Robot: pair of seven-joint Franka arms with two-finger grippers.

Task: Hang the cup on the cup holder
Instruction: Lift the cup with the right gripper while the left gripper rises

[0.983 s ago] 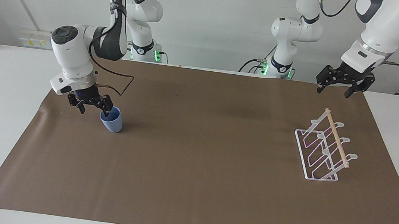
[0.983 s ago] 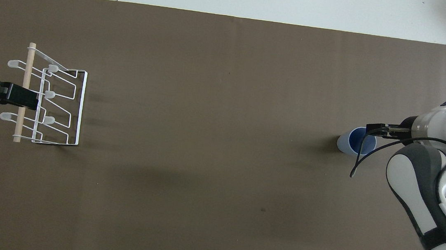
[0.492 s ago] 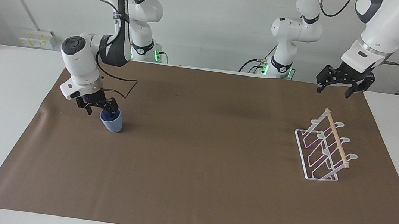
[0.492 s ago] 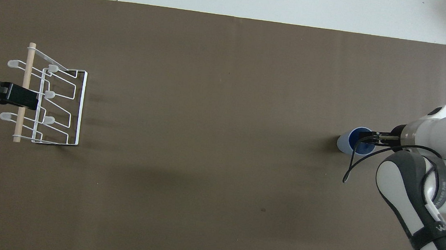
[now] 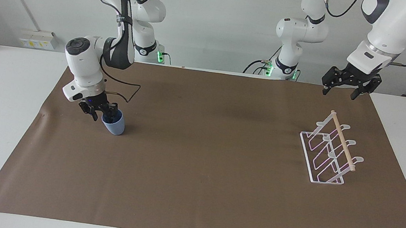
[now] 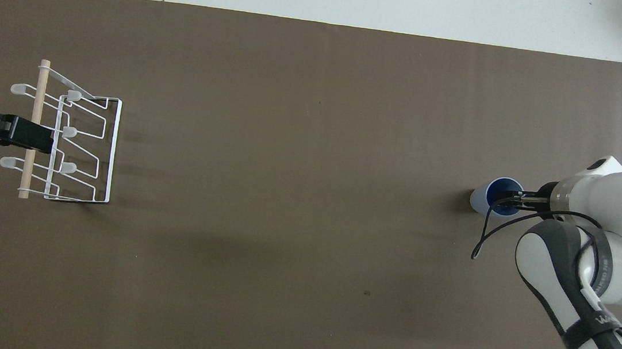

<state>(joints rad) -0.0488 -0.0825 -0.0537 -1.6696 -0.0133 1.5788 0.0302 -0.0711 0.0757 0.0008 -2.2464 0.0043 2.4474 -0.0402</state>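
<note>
One change since a second ago: right gripper (image 5: 103, 113) swung in and narrowing astride cup (image 5: 113, 125) rim, one finger inside; grip not confirmed. Cup upright on mat (image 5: 194, 189) at right arm's end, well apart from cup holder (image 5: 330, 153). Left gripper (image 5: 344, 92) spread, waiting above holder end. Lift judged next.

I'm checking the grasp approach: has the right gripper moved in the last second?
Yes. The right gripper has shifted toward the cup, which stands where it was on the brown mat; one finger now reaches inside the rim.
</note>
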